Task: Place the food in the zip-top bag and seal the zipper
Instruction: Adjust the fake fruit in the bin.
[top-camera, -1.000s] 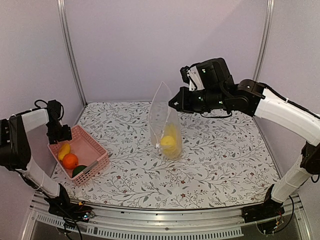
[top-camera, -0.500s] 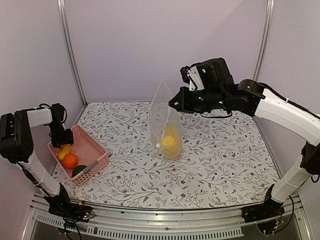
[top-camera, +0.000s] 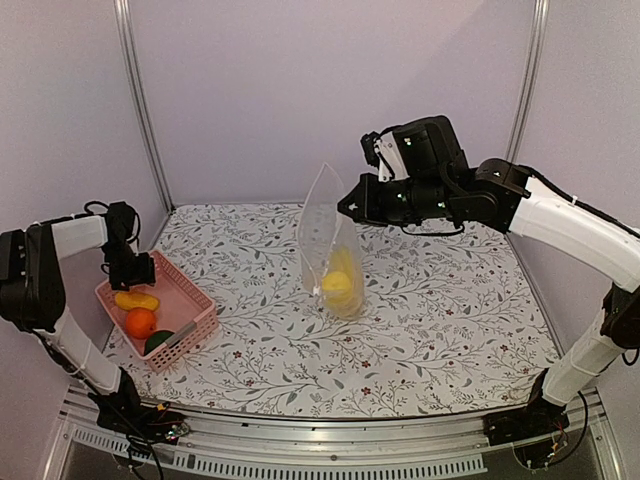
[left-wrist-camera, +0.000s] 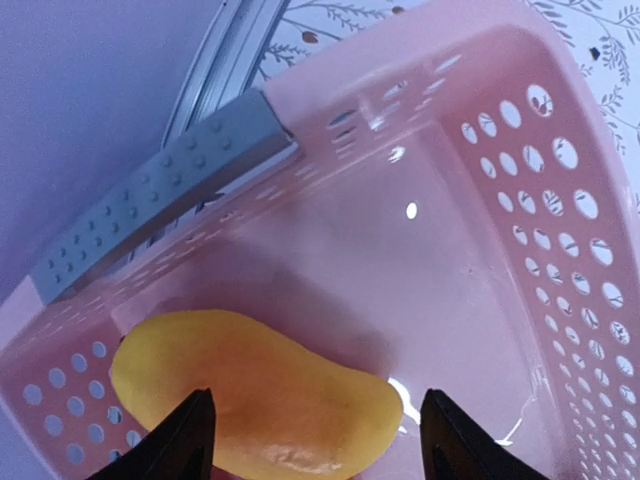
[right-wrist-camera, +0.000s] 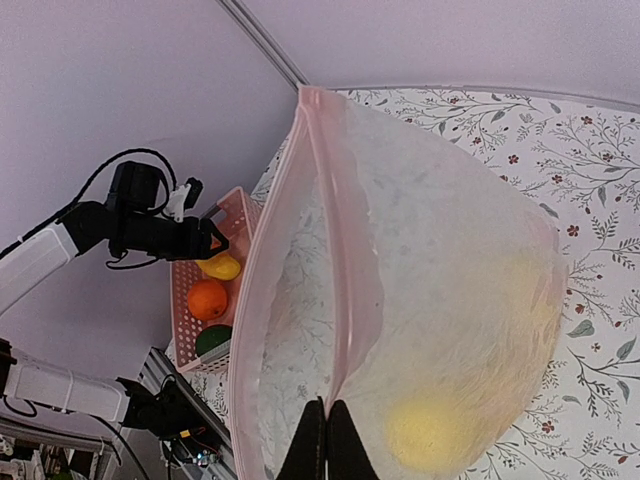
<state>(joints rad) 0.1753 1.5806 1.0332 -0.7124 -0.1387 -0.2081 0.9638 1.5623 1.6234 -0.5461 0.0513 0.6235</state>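
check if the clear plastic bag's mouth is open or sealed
Open: the large clear plastic zip-top bag is held upright, its two pinkish zipper strips spread apart, one pinched by the right end effector.

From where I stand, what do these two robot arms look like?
Each arm, the left arm and the right arm, has white tubular links between chunky black joints, with thin black cables looping alongside. The left end effector and right end effector are black, each with two slim fingers.

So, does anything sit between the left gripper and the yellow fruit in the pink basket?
Nothing visible. The open left gripper hangs over the yellow fruit, one finger each side, with the pink basket walls off to the sides.
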